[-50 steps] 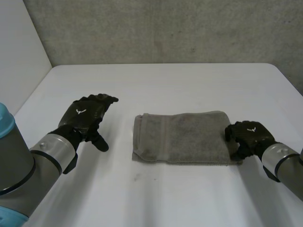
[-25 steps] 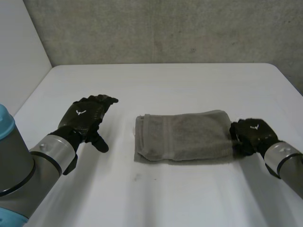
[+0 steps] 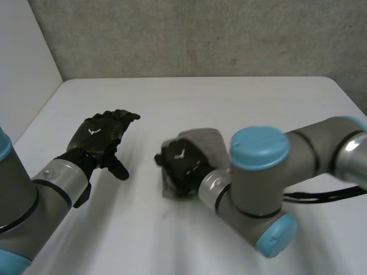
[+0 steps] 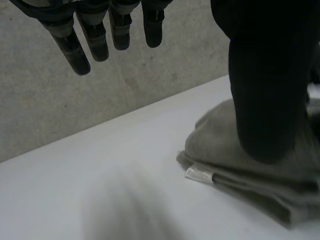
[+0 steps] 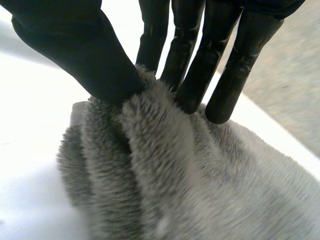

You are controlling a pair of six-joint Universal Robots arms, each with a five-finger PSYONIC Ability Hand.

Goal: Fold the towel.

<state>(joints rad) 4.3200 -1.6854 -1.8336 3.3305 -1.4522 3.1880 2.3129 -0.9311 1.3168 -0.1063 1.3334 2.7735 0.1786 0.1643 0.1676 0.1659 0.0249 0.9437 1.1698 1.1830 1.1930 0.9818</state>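
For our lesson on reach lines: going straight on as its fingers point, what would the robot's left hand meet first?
Probably nothing close: the left hand points past the folded grey towel over bare white table towards the grey wall; depth is unclear.

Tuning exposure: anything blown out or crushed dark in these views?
Right wrist view: table beside the towel is blown out to white; towel pile reads fine. Left wrist view: thumb of the left hand is featureless black. Head view: even light, no glare.
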